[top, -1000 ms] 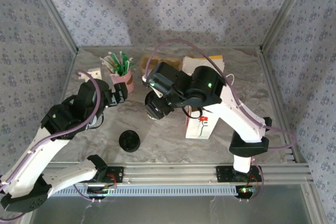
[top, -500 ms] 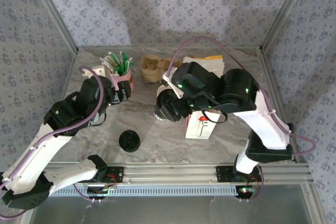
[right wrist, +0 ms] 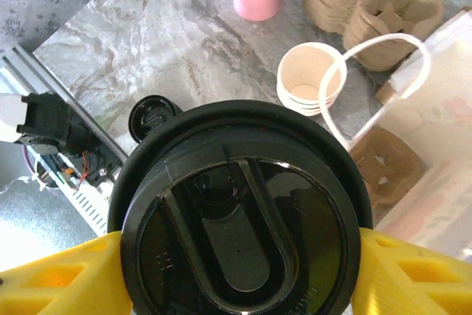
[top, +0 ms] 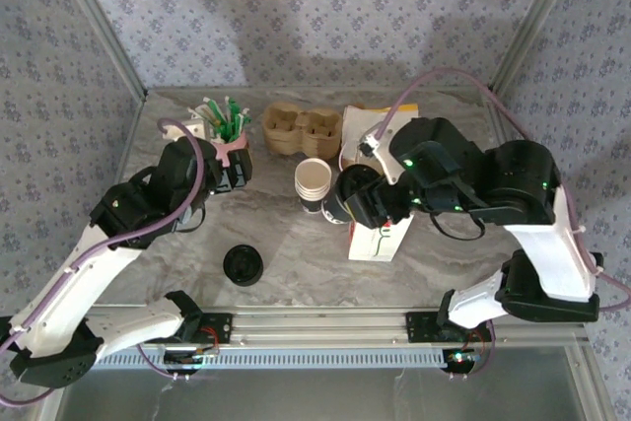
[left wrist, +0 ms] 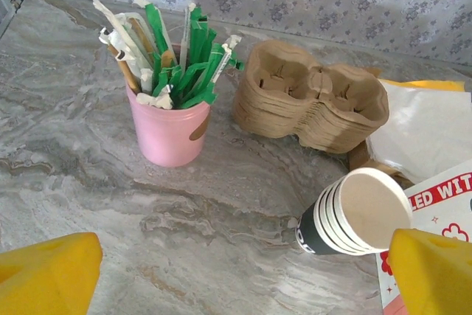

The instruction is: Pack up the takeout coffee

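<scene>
The takeout coffee (right wrist: 240,215) is a cup with a round black lid, seen from above in the right wrist view. My right gripper (right wrist: 236,278) is shut on it, one yellow finger (right wrist: 51,278) on each side. From above, the coffee (top: 340,207) hangs beside the open top of a white paper bag (top: 380,239) with a red flower print. A cardboard carrier (right wrist: 387,167) lies inside the bag. My left gripper (left wrist: 240,278) is open and holds nothing, high over the table in front of the pink cup (left wrist: 168,127).
A stack of lidless white cups (top: 314,182) stands just left of the coffee. The pink cup of stirrers (top: 229,150) and stacked cardboard carriers (top: 301,130) are at the back. A loose black lid (top: 243,264) lies near the front. The bag's white handle (right wrist: 376,46) arches up.
My right arm has carried the coffee to the right, from the table's middle to the bag's edge, uncovering the cup stack. My left arm has crept toward the pink cup.
</scene>
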